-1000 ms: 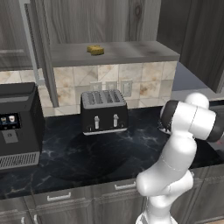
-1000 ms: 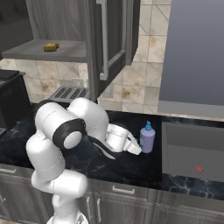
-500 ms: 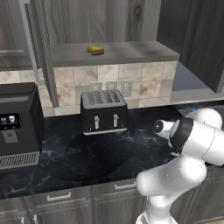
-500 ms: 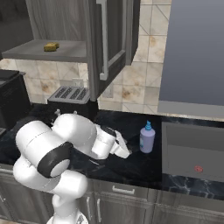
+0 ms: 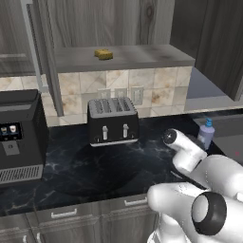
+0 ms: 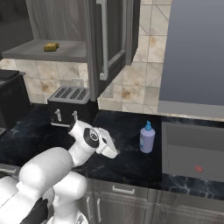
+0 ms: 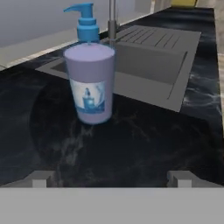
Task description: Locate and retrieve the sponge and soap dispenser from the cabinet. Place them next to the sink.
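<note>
Landmark: sink [image 6: 192, 153], set level in the black marble worktop [image 5: 90, 166].

One soap dispenser [image 7: 89, 74] noted, upright on the worktop just beside the sink rim, blue pump on top, label facing the hand camera. Same bottle seen from the right base [image 6: 147, 136], just short of the sink's near edge, and from the left base [image 5: 206, 133].

One sponge [image 5: 103, 54] noted, yellow, lying flat on the cabinet shelf board [image 5: 123, 58], well apart from the sink and higher than it. Also seen from the right base [image 6: 51, 46]. Grey wooden door with metal handle [image 6: 114, 41] swung open between the sponge and the sink.

One tool [image 7: 111, 178] noted, low over the worktop, pointed at the dispenser and the sink behind it. Two fingertips [image 7: 41, 178] set wide apart, nothing between them, dispenser clear of both. Tool standing open, empty. From the right base, white hand [image 6: 106, 142] near the bottle on the side away from the sink, not touching.

One faucet stem [image 7: 112, 19] noted behind the dispenser at the sink's edge.

One toaster [image 5: 113, 121] noted, black, four slots, on the worktop under the shelf, well away from the sink. One black coffee machine [image 5: 19, 135] farther still from the sink, beyond the toaster.
</note>
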